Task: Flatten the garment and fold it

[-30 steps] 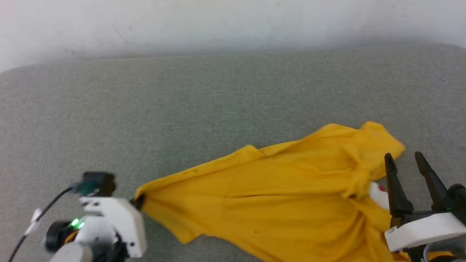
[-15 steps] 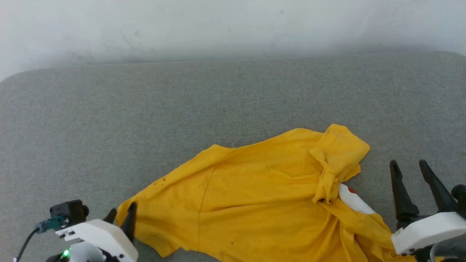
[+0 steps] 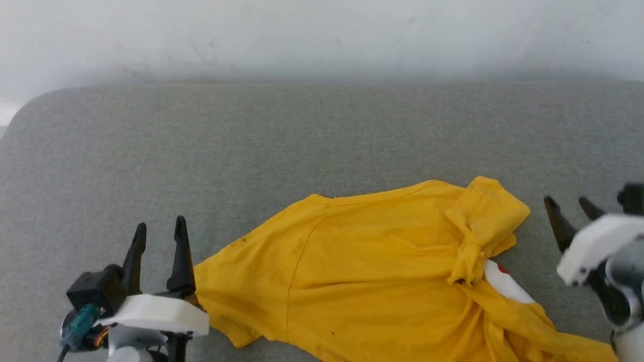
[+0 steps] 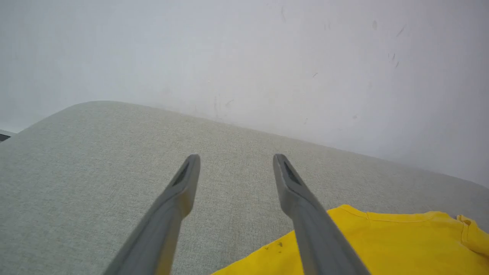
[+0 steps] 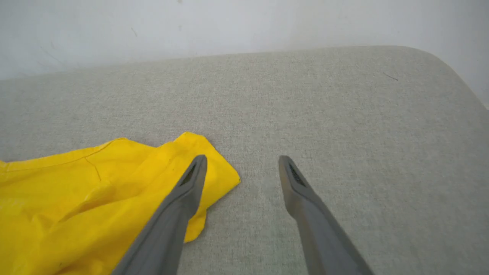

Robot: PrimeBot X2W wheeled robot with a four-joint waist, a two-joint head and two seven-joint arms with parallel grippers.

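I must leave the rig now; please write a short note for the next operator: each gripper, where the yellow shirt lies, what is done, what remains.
Left gripper: open, empty, beside the left corner of the yellow shirt.
Right gripper: open, empty, just right of the shirt's bunched end.
Shirt: on the grey cushion, left part spread, right part twisted.
Done: partly flattened. Left: smooth the right part, then fold.

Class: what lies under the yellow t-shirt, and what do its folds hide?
The garment rests on the grey cushion. A white patch with a red dot peeks from under a fold; the rest is covered.
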